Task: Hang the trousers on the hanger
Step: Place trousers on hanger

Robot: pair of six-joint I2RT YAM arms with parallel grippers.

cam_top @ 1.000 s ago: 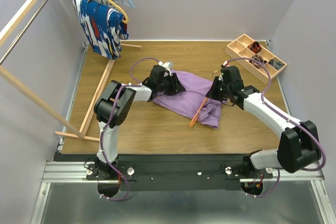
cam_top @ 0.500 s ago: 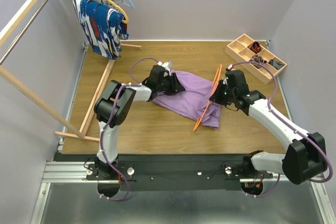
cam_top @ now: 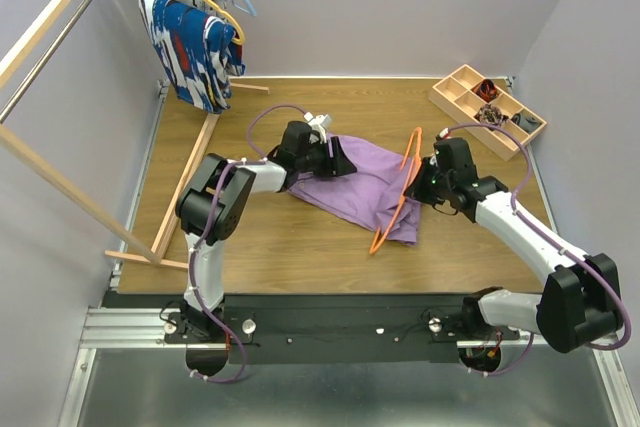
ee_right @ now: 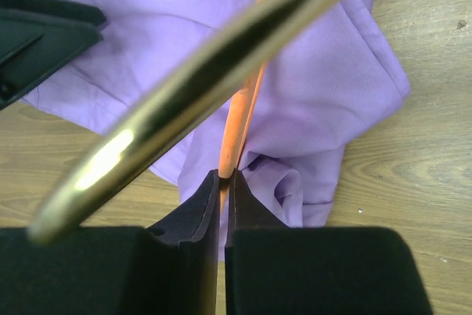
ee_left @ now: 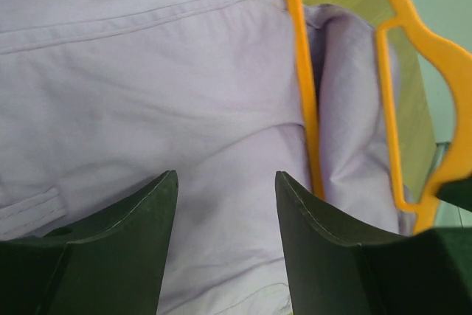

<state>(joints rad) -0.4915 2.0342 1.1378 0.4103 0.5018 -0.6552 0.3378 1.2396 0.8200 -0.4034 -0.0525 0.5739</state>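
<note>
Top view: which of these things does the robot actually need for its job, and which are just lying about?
In use: trousers, orange hanger, pinched in the right gripper.
Lying about: patterned garment, wooden rack, compartment tray.

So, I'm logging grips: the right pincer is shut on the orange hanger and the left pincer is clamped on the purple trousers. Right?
Not quite. The left wrist view shows the left pincer open, jaws apart over the trousers, gripping nothing. The right pincer is indeed shut on the orange hanger.
</note>
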